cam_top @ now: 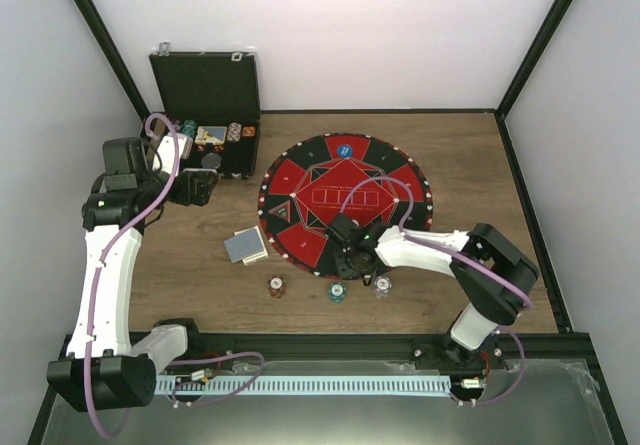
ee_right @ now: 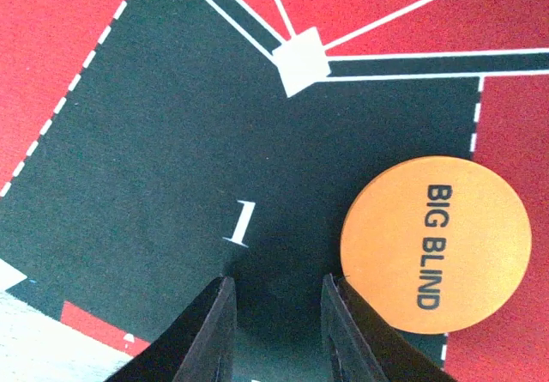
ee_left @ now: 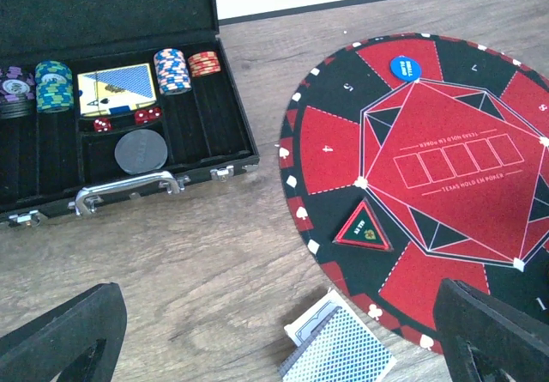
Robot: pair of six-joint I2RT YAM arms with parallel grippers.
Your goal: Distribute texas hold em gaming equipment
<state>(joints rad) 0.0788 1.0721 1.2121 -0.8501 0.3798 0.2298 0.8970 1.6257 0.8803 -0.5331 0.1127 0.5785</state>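
The right gripper (ee_right: pixel 274 283) hangs low over the 6 o'clock edge of the round mat (cam_top: pixel 300 165), above the black field marked 1. Its fingers (ee_right: pixel 210 335) are parted by a narrow gap with only mat showing between them, and they hold nothing. An orange disc (ee_right: pixel 436 245) lettered BIG BLIND lies flat on the mat at 2 o'clock from the fingertips in the wrist view. It sits just beside one finger, across the border of a black field and a red one. A blue disc (cam_top: pixel 343 149) sits on the mat at 12 o'clock and a triangular marker (ee_left: pixel 364 227) at 9 o'clock. Off the mat on the wooden table (cam_top: pixel 470 165), a deck of cards (cam_top: pixel 245 245) with patterned blue backs lies at 8 o'clock. Three small chip stacks (cam_top: pixel 337 292) stand in a row just past the 6 o'clock edge, each apart from the next. The left gripper (ee_left: pixel 276 313) hovers at 9 o'clock from the mat, jaws spread wide and empty. It is near the open black case (cam_top: pixel 205 85), which stands at 10 o'clock. Inside the case are more chips (ee_left: pixel 171 70), a pack of cards (ee_left: pixel 117 90), two red dice (ee_left: pixel 146 114) and a dark round puck (ee_left: pixel 140 152)
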